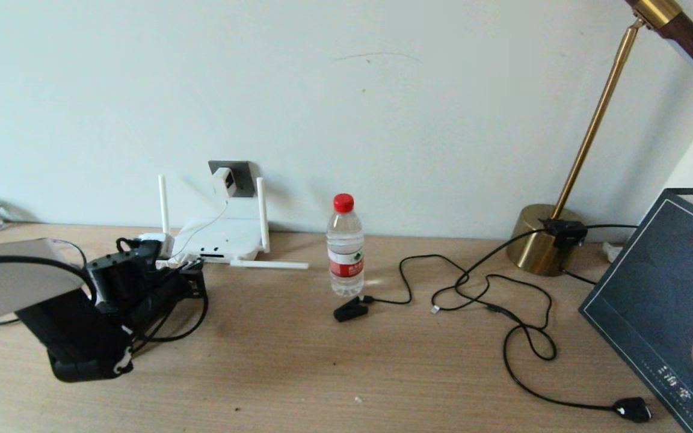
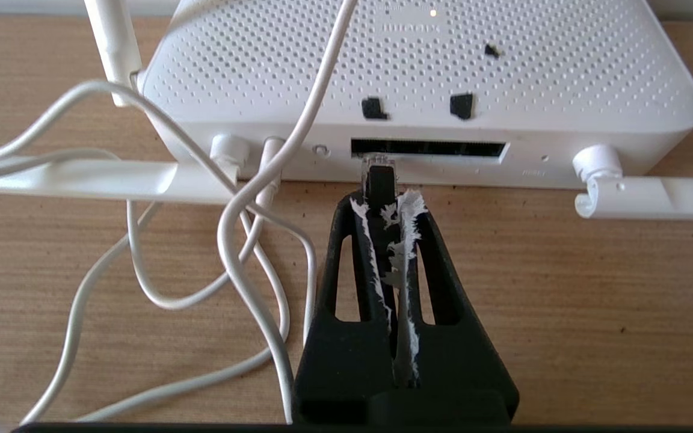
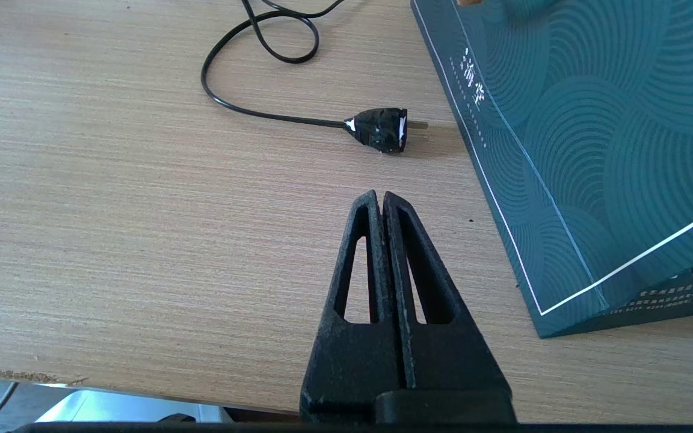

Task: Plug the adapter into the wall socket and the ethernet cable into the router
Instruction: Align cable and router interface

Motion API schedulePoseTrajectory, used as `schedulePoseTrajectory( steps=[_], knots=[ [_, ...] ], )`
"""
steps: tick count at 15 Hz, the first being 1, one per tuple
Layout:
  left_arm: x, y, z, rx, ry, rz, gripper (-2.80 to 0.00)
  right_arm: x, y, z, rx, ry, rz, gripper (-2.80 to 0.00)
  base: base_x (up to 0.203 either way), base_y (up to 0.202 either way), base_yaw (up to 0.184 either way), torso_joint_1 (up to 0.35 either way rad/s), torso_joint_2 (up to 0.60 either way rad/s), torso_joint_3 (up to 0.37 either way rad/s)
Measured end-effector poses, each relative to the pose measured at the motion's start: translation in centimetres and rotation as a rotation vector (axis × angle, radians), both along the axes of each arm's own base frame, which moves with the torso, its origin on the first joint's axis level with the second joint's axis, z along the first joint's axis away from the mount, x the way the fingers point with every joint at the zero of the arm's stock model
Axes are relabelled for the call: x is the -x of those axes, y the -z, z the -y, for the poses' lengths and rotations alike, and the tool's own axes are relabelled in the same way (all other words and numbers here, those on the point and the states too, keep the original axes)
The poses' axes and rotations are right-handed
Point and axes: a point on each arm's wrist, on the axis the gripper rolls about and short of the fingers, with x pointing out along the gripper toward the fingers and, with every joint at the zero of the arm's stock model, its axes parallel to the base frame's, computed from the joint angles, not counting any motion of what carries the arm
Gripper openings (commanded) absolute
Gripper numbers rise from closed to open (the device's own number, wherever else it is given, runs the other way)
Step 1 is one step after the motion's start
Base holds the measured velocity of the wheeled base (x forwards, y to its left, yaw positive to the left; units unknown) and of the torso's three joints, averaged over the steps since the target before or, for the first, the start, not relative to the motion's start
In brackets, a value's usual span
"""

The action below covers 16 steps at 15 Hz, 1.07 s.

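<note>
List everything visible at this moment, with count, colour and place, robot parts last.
router: 1, white, on the desk against the wall, antennas partly folded down
adapter: 1, white, seated in the wall socket
wall socket: 1, dark grey, on the wall above the router
ethernet cable: 1, black, its plug at the router's port strip
water bottle: 1, clear with red cap, mid-desk
lamp: 1, brass, far right by the wall
lamp cord: 1, black, looped on the desk, unplugged
paper bag: 1, dark teal, right edge
desk: 1, light wood
left pincer: black, shut on the ethernet plug
right pincer: black, shut, empty, over the desk's right side
</note>
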Motion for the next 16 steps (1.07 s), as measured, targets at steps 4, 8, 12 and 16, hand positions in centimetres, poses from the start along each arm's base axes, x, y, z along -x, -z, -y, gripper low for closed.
schedulePoseTrajectory(
  steps=[4,8,12,16],
  knots=[
    [0.05,0.0,0.0,0.0,0.0,-0.002,-2.8,0.0,0.0,0.0,0.0,-0.001,0.0,-2.8,0.0,0.0,0.0,0.0,0.0,0.0],
    [-0.06,-0.19,0.0,0.0,0.001,0.007,-2.8,0.0,0.0,0.0,0.0,0.0,0.0,-2.8,0.0,0.0,0.0,0.0,0.0,0.0],
    [-0.16,-0.28,0.03,-0.001,0.003,0.012,-2.8,0.0,0.0,0.0,0.0,0.0,0.0,-2.8,0.0,0.0,0.0,0.0,0.0,0.0],
    [-0.16,-0.3,0.05,-0.001,0.004,0.012,-2.8,0.0,0.0,0.0,0.0,0.0,0.0,-2.8,0.0,0.0,0.0,0.0,0.0,0.0]
  ],
)
